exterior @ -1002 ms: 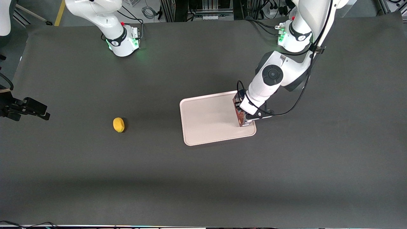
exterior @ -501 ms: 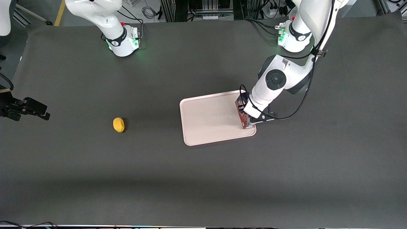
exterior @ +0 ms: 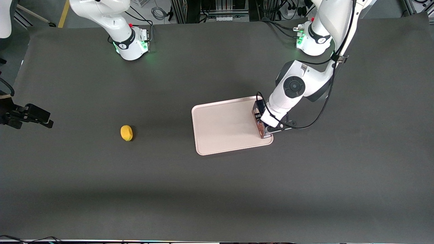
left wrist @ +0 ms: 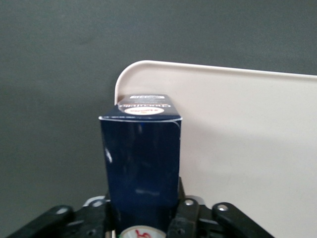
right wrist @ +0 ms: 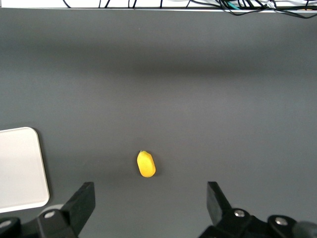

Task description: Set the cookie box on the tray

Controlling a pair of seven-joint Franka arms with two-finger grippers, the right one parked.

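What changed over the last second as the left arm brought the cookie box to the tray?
The pincer, still shut on the cookie box, shifted slightly toward the working arm's end, carrying the box nearer that rim of the tray; less of the box's picture side now shows, so it seems to have tipped more upright, and the elbow moved too. Nothing was let go. The tray and the yellow object stayed put.

The left arm reaches down and forward, its gripper (exterior: 264, 126) low with fingers (left wrist: 184, 218) clamped.

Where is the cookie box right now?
The cookie box is held in the gripper, over the tray at its edge toward the working arm's end of the table.
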